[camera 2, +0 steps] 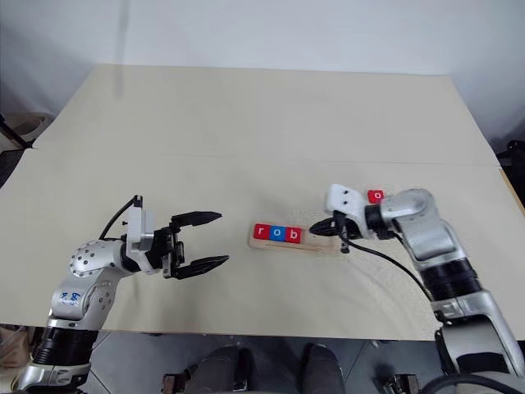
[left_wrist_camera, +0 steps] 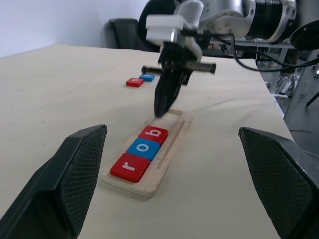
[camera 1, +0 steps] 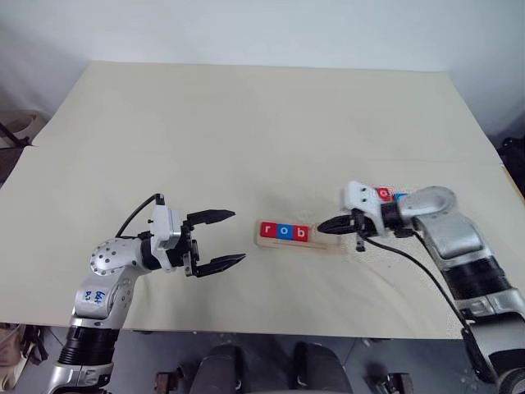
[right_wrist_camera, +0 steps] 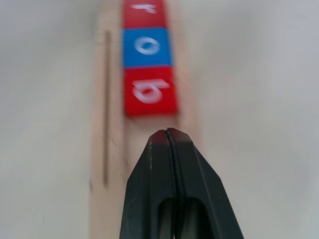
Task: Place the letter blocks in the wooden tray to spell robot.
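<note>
**r-o-b seated, two tiles to go**

Wooden tray [camera 1: 297, 237] sits mid-table, roughly 6 o'clock from table centre, long axis running 9 to 3. Three letter blocks in it, packed from the 9 o'clock end: red r [camera 1: 267, 231], blue o [camera 1: 284, 232], red b [camera 1: 301, 234]. Edges look touching, all flat in the groove. The 3 o'clock end of the tray is bare wood, room for two more.

Right gripper [camera 1: 325, 224] hovers over that bare end, pinched closed, tips together, carrying nothing; in the right wrist view the fingertips [right_wrist_camera: 168, 137] meet just short of the b. Can't tell whether they touch the wood.

Left gripper [camera 1: 227, 239] is at 9 o'clock of the tray, well apart, spread wide, empty, pointing along the tray.

Remaining blocks: red o [camera 1: 384, 194] and a blue tile [camera 1: 399, 196], side by side at about 2 o'clock of the tray, partly behind the right arm. The blue one's letter isn't readable; presumably the t.

Step, as I read it: b is placed and the fourth letter's pick hasn't started.

Next move calls for:
- right gripper opens, clears the tray without clipping the b
- goes to 2 o'clock and takes the red o, not the blue tile; they sit close, so a clean side pinch matters
- set it down flush against the b, letter upright to match

Risk: nudging the row while leaving.
</note>
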### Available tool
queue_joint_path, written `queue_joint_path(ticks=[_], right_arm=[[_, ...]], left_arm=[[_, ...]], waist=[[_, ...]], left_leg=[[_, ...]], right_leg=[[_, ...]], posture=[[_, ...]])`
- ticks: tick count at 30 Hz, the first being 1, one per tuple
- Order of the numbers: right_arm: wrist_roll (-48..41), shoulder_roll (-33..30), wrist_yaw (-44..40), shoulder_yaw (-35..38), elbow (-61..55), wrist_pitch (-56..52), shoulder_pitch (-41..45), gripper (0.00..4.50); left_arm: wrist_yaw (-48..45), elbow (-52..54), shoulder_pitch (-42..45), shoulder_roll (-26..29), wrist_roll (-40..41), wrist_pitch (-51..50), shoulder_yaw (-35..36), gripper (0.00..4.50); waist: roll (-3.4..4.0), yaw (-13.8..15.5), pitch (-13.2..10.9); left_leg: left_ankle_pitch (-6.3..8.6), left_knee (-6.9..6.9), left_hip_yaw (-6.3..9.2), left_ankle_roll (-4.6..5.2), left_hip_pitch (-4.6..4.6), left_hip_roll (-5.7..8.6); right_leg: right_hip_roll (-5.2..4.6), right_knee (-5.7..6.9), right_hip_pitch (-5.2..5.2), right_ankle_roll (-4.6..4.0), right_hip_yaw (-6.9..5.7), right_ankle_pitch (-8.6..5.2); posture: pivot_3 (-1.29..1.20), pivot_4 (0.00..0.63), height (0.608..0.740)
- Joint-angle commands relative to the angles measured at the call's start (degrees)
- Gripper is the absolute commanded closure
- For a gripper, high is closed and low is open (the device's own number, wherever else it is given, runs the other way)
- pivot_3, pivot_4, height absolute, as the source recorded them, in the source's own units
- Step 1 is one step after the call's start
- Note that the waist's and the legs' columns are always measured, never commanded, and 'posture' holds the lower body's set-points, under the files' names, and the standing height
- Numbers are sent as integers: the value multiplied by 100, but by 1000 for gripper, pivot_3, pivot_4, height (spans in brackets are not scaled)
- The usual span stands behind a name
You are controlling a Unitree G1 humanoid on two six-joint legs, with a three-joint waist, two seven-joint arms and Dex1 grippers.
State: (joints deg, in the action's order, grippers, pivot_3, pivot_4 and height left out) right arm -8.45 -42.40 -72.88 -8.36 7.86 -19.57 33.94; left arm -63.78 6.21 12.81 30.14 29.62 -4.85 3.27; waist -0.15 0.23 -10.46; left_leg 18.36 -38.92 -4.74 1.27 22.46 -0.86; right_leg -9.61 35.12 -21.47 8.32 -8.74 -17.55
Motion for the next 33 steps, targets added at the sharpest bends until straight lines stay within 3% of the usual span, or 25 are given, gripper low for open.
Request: queue_joint_path(ticks=[1,6,12,17,22,28,33], right_arm=[[-502,-295,217,882,-611,-176,-645,3599],[-826,-247,788,2423,-1472,672,-2589,1898],[-1153,791,1773,3698,-2111,1434,-4443,27],[-1164,1594,2455,4099,-2318,2029,-5502,27],[-1088,1902,3032,4137,-2098,2409,-5600,27],[-1298,1640,3107,3864,-2108,2080,-5220,27],[-1449,987,3685,3612,-2065,350,-4122,27]], left_arm=[[-77,-28,123,-6,31,65,-10,0],[-154,-532,376,-45,21,129,48,0],[-375,-1107,709,-110,-40,251,13,0],[-532,-1341,891,-177,-71,291,-49,0],[-588,-1366,913,-203,-78,295,-35,0],[-530,-1128,770,-186,-45,260,-5,0],[-401,-907,636,-179,-27,257,34,0]], waist=[[0,19,0],[0,140,0],[1,118,1],[2,115,2],[6,49,4],[7,18,5],[7,-22,4]], left_leg=[[0,1,-1,0,0,0],[0,3,-39,0,0,3],[0,7,-47,-1,-13,0],[1,13,-49,-1,-15,2],[1,28,-42,-1,-44,-1],[1,37,-49,-1,-50,-1],[1,31,-48,-1,-49,-8]], right_leg=[[0,-1,0,0,0,0],[0,-5,5,0,-6,0],[1,6,5,-1,6,0],[2,-2,6,-1,11,0],[4,16,1,-1,47,0],[4,16,-3,-2,59,-1],[3,21,-5,-2,63,-1]], posture=[[0,150,740],[0,150,740],[0,150,740],[0,150,740],[0,150,740],[0,150,740],[0,150,740]])
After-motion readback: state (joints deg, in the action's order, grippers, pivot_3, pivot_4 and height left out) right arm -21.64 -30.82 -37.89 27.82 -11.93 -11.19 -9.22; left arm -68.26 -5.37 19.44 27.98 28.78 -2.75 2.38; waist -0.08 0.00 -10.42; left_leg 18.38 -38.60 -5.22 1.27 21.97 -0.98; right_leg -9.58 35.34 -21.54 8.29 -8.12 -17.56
